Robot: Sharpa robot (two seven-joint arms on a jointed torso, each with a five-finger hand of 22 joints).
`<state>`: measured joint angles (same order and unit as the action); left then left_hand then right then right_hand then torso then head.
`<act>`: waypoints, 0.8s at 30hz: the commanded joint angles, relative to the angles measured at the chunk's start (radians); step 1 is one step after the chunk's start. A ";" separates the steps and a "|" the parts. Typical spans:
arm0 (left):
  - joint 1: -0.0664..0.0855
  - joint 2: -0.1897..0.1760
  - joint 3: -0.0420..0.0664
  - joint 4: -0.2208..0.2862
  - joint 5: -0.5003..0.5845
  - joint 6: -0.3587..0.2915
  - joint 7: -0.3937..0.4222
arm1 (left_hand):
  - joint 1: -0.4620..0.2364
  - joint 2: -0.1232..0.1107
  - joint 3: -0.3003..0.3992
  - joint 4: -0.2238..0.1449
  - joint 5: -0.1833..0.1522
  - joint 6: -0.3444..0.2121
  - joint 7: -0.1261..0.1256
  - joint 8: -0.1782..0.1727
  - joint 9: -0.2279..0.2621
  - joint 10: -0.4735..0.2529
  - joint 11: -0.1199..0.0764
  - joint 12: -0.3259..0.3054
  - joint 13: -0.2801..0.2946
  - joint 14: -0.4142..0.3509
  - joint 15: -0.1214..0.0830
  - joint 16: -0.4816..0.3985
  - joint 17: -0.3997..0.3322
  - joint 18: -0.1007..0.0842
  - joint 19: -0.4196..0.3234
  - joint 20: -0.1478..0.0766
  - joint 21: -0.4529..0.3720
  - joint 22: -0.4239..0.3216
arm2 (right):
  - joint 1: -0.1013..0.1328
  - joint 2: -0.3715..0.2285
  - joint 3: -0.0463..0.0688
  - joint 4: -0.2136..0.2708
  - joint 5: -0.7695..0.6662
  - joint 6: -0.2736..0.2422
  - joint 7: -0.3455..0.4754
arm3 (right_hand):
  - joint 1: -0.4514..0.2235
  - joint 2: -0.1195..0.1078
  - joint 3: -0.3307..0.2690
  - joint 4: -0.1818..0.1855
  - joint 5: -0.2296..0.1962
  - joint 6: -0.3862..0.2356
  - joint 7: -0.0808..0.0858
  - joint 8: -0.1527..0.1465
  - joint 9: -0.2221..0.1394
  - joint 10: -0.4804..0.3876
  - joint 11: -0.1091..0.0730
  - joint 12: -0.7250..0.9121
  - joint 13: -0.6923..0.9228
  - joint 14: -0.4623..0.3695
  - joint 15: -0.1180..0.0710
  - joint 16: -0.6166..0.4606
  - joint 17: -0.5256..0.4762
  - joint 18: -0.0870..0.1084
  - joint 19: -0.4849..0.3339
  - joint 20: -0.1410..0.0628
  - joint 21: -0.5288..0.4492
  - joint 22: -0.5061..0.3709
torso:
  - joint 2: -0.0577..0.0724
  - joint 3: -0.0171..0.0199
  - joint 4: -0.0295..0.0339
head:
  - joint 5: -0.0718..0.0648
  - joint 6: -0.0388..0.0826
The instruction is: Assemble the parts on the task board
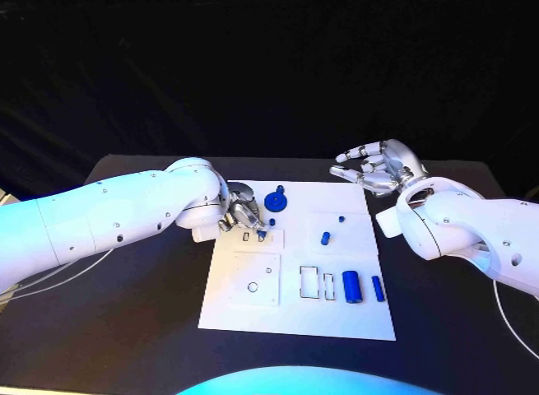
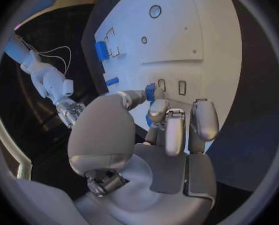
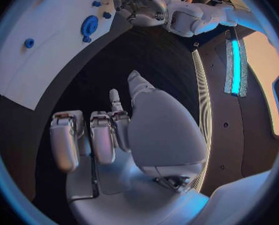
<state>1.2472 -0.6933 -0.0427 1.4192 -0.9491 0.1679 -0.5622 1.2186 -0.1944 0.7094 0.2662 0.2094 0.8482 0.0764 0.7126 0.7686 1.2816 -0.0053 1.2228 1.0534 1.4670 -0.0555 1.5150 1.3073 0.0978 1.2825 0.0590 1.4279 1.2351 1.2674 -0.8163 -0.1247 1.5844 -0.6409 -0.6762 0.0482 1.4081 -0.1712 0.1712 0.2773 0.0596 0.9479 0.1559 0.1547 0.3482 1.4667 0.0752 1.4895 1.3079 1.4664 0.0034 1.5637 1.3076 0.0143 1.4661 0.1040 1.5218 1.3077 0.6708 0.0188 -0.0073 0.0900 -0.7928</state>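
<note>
From my station I saw the left hand [image 1: 243,216] down over the upper left part of the task board [image 1: 300,317], its fingers [image 2: 174,130] curled around a small blue part [image 2: 150,92] that it pinched just above a pair of small rectangular slots [image 2: 182,87] in the board. The right hand [image 1: 381,167] hovered off the board's upper right corner, above the black worktop [image 1: 139,329], holding nothing, its fingers [image 3: 103,136] loosely bent and apart. On the board, a round blue gear-like part [image 1: 276,201] sat near the top edge, just beside the left hand. Two small blue pegs [image 1: 325,238] stood near the middle of the upper right area. Lower down, a thick blue cylinder [image 1: 351,286] and a thinner blue pin [image 1: 377,288] lay side by side to the right of two outlined rectangular recesses [image 1: 309,282].
</note>
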 commanded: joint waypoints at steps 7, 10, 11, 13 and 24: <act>-0.001 -0.002 -0.010 0.033 -0.162 -0.052 0.018 | -0.025 -0.013 0.204 -0.197 0.017 0.028 -0.013 0.005 0.020 0.021 -0.005 0.013 0.014 0.076 -0.009 0.006 0.167 -0.023 0.024 -0.001 0.015 0.021 | -0.002 -0.001 0.000 -0.001 -0.010 0.019 0.007 | 0.002 0.004 0.000 -0.001 0.000 -0.009 -0.001 0.006 0.002 0.035 -0.002 -0.004 0.201 0.096 -0.003 -0.006 0.234 0.000 0.077 0.000 -0.005 0.228 | -0.001 0.0000 -0.0009 | 0.004 -0.007; -0.001 -0.005 -0.015 0.042 -0.179 -0.068 0.019 | -0.029 -0.019 0.210 -0.204 0.022 0.032 -0.014 0.005 0.022 0.027 -0.006 0.016 0.020 0.077 -0.011 0.008 0.170 -0.024 0.030 -0.003 0.018 0.028 | -0.002 -0.002 0.000 -0.001 -0.010 0.019 0.007 | 0.002 0.004 0.000 -0.001 0.000 -0.009 -0.001 0.006 0.002 0.035 -0.002 -0.004 0.201 0.096 -0.003 -0.006 0.234 0.000 0.077 0.000 -0.005 0.228 | -0.001 -0.0002 -0.0004 | 0.004 -0.008; -0.002 -0.006 -0.016 0.045 -0.186 -0.074 0.020 | -0.030 -0.020 0.212 -0.206 0.025 0.034 -0.015 0.005 0.023 0.029 -0.007 0.017 0.021 0.077 -0.011 0.008 0.171 -0.025 0.031 -0.003 0.019 0.029 | -0.002 -0.002 0.000 -0.001 -0.010 0.020 0.007 | 0.001 0.005 -0.001 -0.001 0.000 -0.009 -0.001 0.006 0.002 0.035 -0.002 -0.004 0.201 0.096 -0.003 -0.006 0.234 0.000 0.077 0.000 -0.005 0.228 | -0.001 -0.0004 -0.0003 | 0.005 -0.009; -0.003 -0.007 -0.019 0.049 -0.195 -0.080 0.021 | -0.032 -0.023 0.215 -0.209 0.029 0.036 -0.015 0.004 0.024 0.031 -0.007 0.018 0.023 0.077 -0.012 0.008 0.171 -0.025 0.034 -0.003 0.020 0.032 | -0.002 -0.002 0.000 -0.002 -0.010 0.020 0.007 | 0.001 0.005 -0.001 -0.001 0.000 -0.009 -0.001 0.006 0.002 0.035 -0.002 -0.004 0.201 0.096 -0.003 -0.006 0.234 0.000 0.077 0.000 -0.005 0.228 | -0.001 -0.0004 -0.0007 | 0.005 -0.010; -0.012 -0.008 -0.025 0.057 -0.210 -0.093 0.016 | -0.038 -0.027 0.223 -0.214 0.041 0.043 -0.017 0.003 0.026 0.038 -0.009 0.023 0.030 0.078 -0.013 0.009 0.172 -0.026 0.038 -0.005 0.023 0.037 | -0.004 -0.002 0.000 -0.003 -0.010 0.023 0.008 | -0.001 0.005 -0.001 0.000 0.000 -0.010 0.000 0.006 0.002 0.035 -0.002 -0.004 0.201 0.096 -0.003 -0.006 0.234 0.000 0.077 0.000 -0.006 0.227 | 0.000 -0.0011 -0.0018 | 0.008 -0.012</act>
<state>1.2357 -0.7022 -0.0685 1.4725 -1.1371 0.0898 -0.5556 1.1930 -0.2200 0.7123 0.2688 0.2474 0.8803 0.0655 0.7118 0.7948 1.3119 -0.0141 1.2424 1.0823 1.4668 -0.0624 1.5186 1.3081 0.0832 1.3135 0.0556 1.4473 1.2715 1.2648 -0.8181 -0.1248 1.5816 -0.6411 -0.6698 0.0483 1.4081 -0.1712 0.1712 0.2773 0.0596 0.9479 0.1559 0.1546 0.3489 1.4667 0.0752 1.4895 1.3077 1.4664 0.0034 1.5637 1.3074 0.0142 1.4661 0.1040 1.5219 1.3075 0.6703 0.0179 -0.0084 0.0969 -0.8038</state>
